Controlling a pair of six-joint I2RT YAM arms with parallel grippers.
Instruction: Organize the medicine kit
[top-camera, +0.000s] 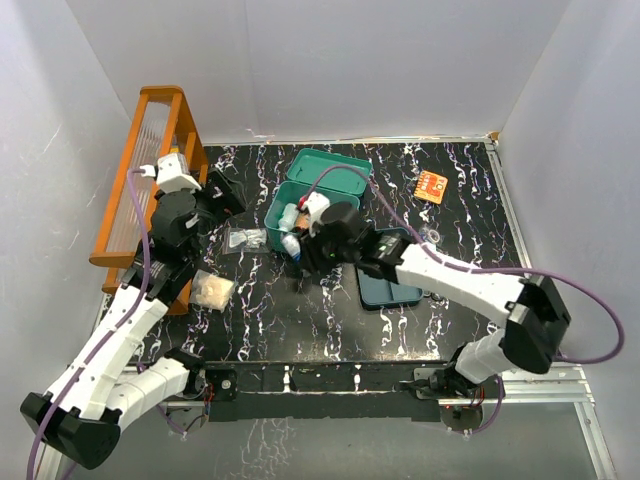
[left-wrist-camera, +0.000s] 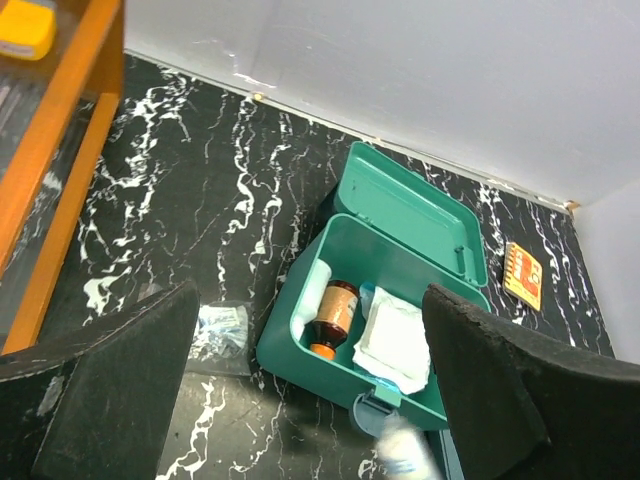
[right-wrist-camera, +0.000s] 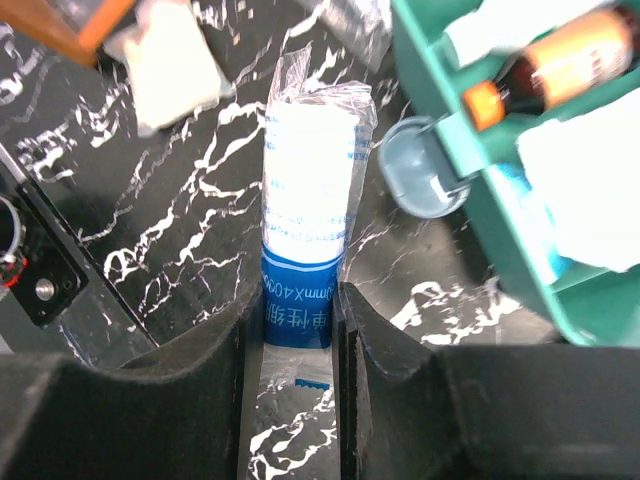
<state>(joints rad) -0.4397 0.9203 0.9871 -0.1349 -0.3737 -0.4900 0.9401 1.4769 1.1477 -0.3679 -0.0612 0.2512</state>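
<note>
Medicine kit (top-camera: 335, 172): mid-table toward the back wall, lid open; brown bottle (left-wrist-camera: 335, 310) and white pad (left-wrist-camera: 395, 340) lie inside.
Right gripper (right-wrist-camera: 300, 300): jaws drawn in narrow on a wrapped bandage roll (right-wrist-camera: 310, 170), gripped at its blue-labelled end.
Roll axis: in line with the fingers, free end pointing ahead, just outside the kit's near wall (latch (right-wrist-camera: 425, 165) just beside it).
Kit from right gripper: ahead and to the right in the wrist view, close.
Left gripper (left-wrist-camera: 310, 300): spread wide, empty, left of the kit and farther off.
Nearer arm: right.
Likely next: swing the roll over the rim.
</note>
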